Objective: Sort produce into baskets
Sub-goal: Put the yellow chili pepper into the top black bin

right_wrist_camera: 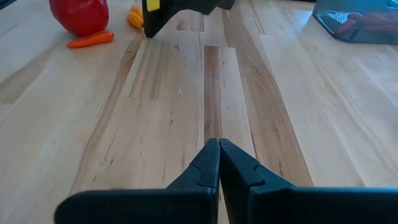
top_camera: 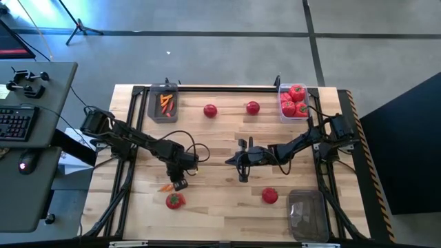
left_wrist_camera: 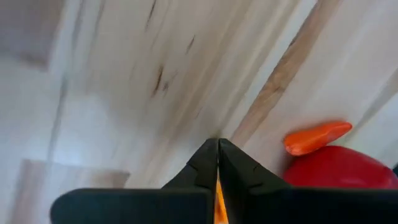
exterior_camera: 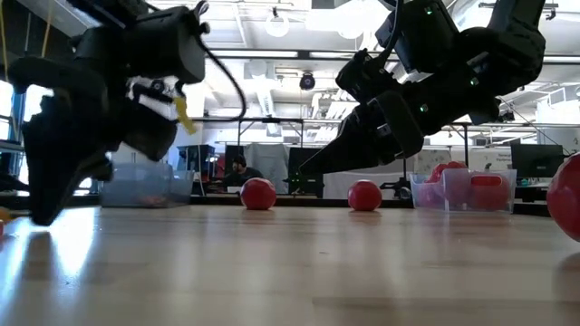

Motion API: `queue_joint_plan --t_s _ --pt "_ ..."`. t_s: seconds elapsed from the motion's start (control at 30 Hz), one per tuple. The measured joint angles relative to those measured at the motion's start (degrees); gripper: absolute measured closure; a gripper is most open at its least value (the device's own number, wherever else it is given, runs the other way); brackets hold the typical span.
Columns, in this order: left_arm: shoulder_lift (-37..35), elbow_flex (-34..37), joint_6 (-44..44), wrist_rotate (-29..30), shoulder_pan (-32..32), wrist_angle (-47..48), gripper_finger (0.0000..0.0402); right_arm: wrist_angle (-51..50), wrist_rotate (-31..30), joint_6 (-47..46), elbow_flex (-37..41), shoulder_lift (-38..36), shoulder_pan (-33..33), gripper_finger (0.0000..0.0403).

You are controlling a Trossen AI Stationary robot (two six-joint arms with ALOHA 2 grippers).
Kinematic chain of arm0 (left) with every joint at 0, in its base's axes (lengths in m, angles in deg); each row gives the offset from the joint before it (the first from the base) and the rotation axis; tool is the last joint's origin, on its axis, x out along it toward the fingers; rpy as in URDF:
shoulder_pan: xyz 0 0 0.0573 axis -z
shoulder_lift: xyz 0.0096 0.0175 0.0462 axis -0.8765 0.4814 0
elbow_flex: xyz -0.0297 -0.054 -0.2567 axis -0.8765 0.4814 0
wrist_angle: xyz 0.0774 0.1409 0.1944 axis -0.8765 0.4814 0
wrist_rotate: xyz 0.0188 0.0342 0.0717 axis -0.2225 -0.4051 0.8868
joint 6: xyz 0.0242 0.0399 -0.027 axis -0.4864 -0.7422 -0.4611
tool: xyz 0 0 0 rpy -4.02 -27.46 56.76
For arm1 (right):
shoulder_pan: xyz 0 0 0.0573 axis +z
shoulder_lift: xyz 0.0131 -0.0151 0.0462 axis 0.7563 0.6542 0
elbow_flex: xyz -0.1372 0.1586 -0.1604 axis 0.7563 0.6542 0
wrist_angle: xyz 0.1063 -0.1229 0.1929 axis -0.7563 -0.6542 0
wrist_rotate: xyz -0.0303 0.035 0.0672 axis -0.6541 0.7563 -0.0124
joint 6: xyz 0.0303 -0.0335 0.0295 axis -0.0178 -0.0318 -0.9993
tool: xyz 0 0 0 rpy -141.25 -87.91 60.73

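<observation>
My left gripper (top_camera: pixel 179 183) is low over the near-left part of the table, shut and empty beside a small orange carrot piece (left_wrist_camera: pixel 217 200). Another carrot piece (left_wrist_camera: pixel 317 138) lies on the wood beside a red tomato (top_camera: pixel 175 200), just near-left of the gripper. My right gripper (top_camera: pixel 241 170) hovers mid-table, shut and empty, pointing toward the left gripper. The far-left basket (top_camera: pixel 164 105) holds carrot pieces. The far-right basket (top_camera: pixel 295 102) holds red tomatoes. The carrot piece lies behind my left gripper's two fingers; only a thin orange strip (left_wrist_camera: pixel 217 198) shows in the gap. From the right wrist view an orange end (right_wrist_camera: pixel 135 17) sticks out beside the fingertips, close to the tabletop.
Loose tomatoes lie at the far middle (top_camera: pixel 210 110) (top_camera: pixel 253 107) and near right (top_camera: pixel 269 195). A third basket (top_camera: pixel 306 213) stands at the near-right corner. Black rails (top_camera: pixel 220 87) frame the table. A desk with a keyboard (top_camera: pixel 17 122) stands left of the table.
</observation>
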Motion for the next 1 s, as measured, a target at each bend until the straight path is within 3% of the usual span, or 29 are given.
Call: queue_joint_plan --t_s 0.3,0.4,0.67,0.83,1.0 --pt "-3.87 -7.43 -5.73 4.00 2.01 11.43 0.0401 -0.32 0.00 0.00 -0.02 0.00 0.00 0.0403" --pt "-7.55 -7.61 -1.58 4.79 5.31 13.76 0.0401 -0.79 0.00 0.59 -0.02 0.00 0.00 0.0403" --pt "-15.93 -7.61 11.51 17.01 15.20 17.90 0.0401 -0.81 0.00 0.87 -0.02 0.00 -0.02 0.0403" --pt "-16.08 -7.61 16.50 20.30 20.14 17.77 0.0396 -0.81 0.02 0.52 -0.02 0.00 -0.02 0.0403" --pt "-12.72 -7.62 9.53 26.00 24.08 18.34 0.0357 -0.81 0.02 0.46 -0.02 0.00 -0.02 0.0403"
